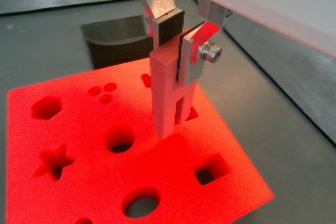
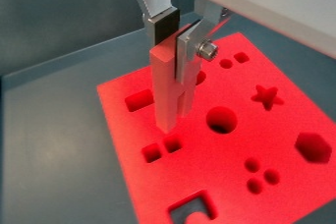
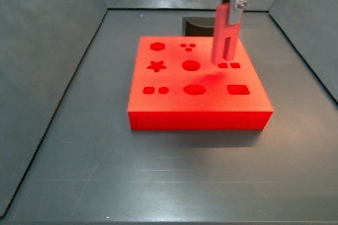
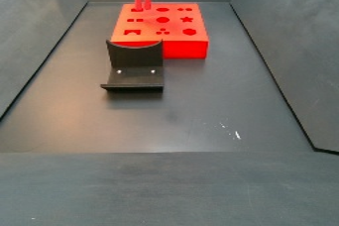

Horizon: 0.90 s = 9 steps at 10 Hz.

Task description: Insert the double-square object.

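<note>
The gripper (image 1: 180, 33) is above the red block (image 3: 199, 106), and its fingers (image 2: 160, 22) are closed on the top part of the peg (image 1: 168, 90). The peg hangs upright, and its lower end is just over the block's top face, near a pair of small square holes (image 2: 163, 149). In a side view the fixture (image 4: 134, 66) stands on the counter (image 4: 199, 111), just beside the block.

We see a dark grey matte surface (image 4: 199, 101) w/ low dark walls (image 4: 47, 42) round it, sloping up on each side of the fixture (image 4: 133, 66). A few pale specks on the surface, nearer the camera than the fixture. Light even, soft.

The end effector (image 3: 232, 2) hangs above the far end, beyond the fixture.
</note>
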Available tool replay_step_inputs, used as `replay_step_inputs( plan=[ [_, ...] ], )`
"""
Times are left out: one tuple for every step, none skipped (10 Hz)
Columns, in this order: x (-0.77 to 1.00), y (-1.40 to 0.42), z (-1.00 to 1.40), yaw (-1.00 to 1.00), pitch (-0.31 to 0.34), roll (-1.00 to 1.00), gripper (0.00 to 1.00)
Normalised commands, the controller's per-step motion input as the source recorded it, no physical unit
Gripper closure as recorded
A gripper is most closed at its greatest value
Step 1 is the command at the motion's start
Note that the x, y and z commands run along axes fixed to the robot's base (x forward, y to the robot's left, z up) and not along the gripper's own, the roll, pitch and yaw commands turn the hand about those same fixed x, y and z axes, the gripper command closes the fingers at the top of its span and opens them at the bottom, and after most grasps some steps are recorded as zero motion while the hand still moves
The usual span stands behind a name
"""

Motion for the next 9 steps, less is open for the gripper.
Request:
replay_step_inputs(
  plan=[
    [0.47, 0.17, -0.28, -0.63, 0.019, 0.06, 1.0],
    [0.47, 0.17, -0.26, -0.61, 0.047, 0.05, 1.0],
    [0.42, 0.23, -0.28, -0.58, 0.1, 0.09, 1.0],
    [0.42, 0.2, -0.21, -0.57, 0.117, 0.07, 1.0],
    [0.46, 0.14, -0.09, -0.5, 0.157, 0.04, 1.0],
    [0.39, 0.01, 0.0, -0.47, 0.191, 0.07, 1.0],
    [0.23, -0.02, 0.0, -0.5, 0.209, 0.12, 1.0],
    [0.11, -0.04, 0.03, -0.45, 0.223, 0.13, 1.0],
    [0.0, 0.0, 0.01, -0.33, 0.149, 0.11, 1.0]
  ],
)
